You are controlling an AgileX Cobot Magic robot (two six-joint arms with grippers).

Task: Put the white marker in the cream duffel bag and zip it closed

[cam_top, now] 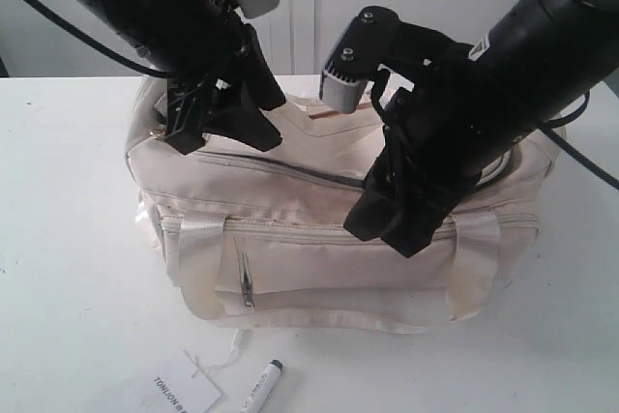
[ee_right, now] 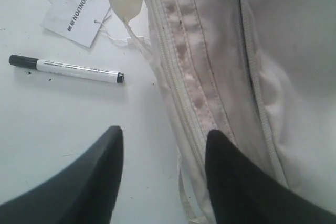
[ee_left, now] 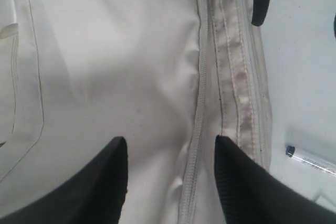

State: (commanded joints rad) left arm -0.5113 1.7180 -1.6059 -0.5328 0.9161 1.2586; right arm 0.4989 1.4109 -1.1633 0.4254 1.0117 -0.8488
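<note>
Slim white dark-capped marker (cam_top: 262, 386), lower centre on the tabletop (cam_top: 68, 268) before the soft cream fabric duffel bag (cam_top: 319, 268): judged light, rigid, slippery; best grasped mid-barrel. Left gripper (ee_left: 168, 140) and right gripper (ee_right: 164, 130) are seen open, empty.

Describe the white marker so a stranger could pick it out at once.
Find the cream duffel bag on the white table. Beside its zip-pocket side lies the white marker, next to a paper tag. The tag is flat and lettered; the marker is slim with a dark cap.
</note>
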